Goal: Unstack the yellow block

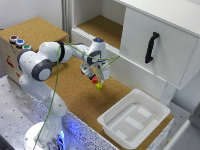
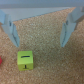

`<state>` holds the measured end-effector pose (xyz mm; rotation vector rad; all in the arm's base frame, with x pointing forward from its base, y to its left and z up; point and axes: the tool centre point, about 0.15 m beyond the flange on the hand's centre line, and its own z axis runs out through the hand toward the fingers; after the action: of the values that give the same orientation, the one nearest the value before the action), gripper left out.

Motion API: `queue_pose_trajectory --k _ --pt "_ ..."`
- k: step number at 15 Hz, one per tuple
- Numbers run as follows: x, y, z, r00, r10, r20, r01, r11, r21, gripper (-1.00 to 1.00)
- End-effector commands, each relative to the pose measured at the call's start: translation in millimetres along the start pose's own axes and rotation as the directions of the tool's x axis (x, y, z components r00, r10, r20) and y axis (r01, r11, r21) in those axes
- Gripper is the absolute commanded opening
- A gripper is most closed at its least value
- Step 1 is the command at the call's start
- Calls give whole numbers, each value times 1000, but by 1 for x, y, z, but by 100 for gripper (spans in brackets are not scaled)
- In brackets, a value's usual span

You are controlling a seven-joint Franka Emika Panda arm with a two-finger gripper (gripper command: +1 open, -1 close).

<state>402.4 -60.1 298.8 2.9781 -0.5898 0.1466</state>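
Observation:
The yellow block is a tiny cube resting on the cork surface, with the small red block just beside it. In the wrist view the yellow block lies flat on the cork, and only a red sliver of the red block shows at the picture's edge. My gripper hovers well above both blocks. Its fingers are spread wide and the gripper is open, with only bare cork between the fingertips. The yellow block sits off to one side of the gap, touching neither finger.
A white bin stands on the cork toward the exterior view's right. Behind the gripper is a white cabinet with an open shelf and a door with a black handle. A box with coloured buttons is at the left.

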Motion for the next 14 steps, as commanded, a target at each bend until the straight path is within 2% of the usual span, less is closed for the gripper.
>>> queue_pose_trajectory --k 1,3,7,9,11,14 --pt "0 -3 2 999 -40 -6 40 999 -4 100" --pt "-2 -10 9 993 -115 -26 115 993 24 100" --pt "-10 -23 36 981 -192 -23 193 979 61 100" --pt "-8 -21 47 983 -183 -32 184 980 71 100" --pt "-2 -17 64 987 -154 -38 158 980 121 100" --pt "14 -17 81 994 -108 -34 112 985 131 100"
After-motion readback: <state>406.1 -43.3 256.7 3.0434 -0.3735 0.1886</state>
